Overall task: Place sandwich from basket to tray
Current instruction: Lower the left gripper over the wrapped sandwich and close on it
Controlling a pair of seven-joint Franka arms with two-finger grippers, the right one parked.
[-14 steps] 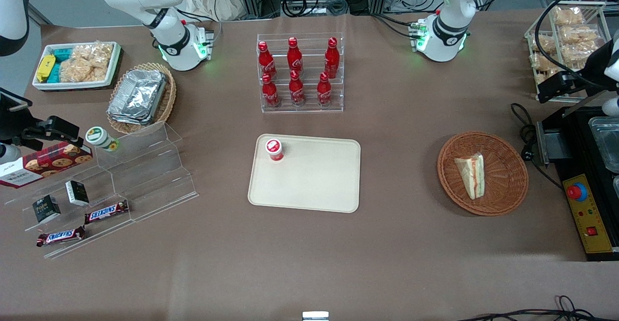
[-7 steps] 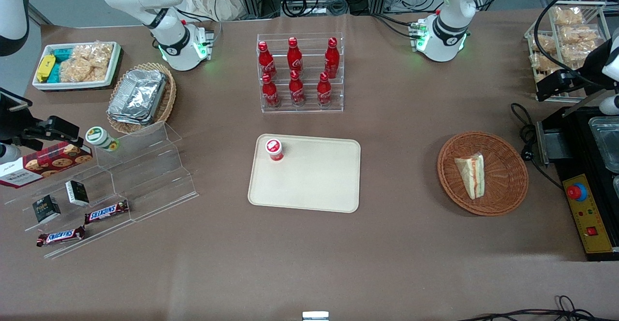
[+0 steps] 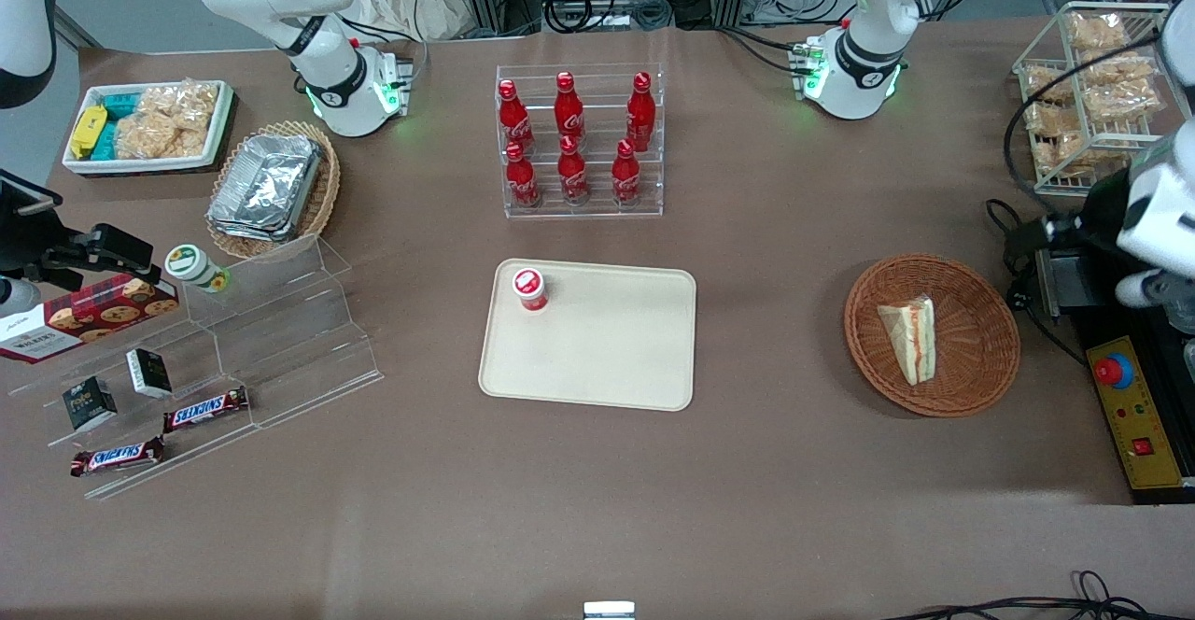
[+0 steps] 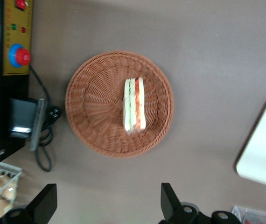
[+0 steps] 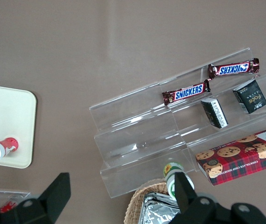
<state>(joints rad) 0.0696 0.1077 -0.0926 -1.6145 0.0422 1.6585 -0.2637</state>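
The sandwich (image 3: pixel 910 340), white wedge with red-green stripe, lies in the basket (image 3: pixel 980 359), a black cable close beside it on the table. The tray (image 3: pixel 616 349) lies toward 9 o'clock from it. The gripper (image 4: pixel 106 205) hangs wide open and empty above the table beside the basket.

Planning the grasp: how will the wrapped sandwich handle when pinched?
The sandwich looks soft, so it probably squashes under pressure. Its clear wrap may be slippery. The open tool hangs beside the basket, touching nothing.

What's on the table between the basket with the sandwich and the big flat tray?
Nothing: the front view shows only bare brown tabletop between the basket holding the sandwich and the tray. The open gripper hangs beside the basket.
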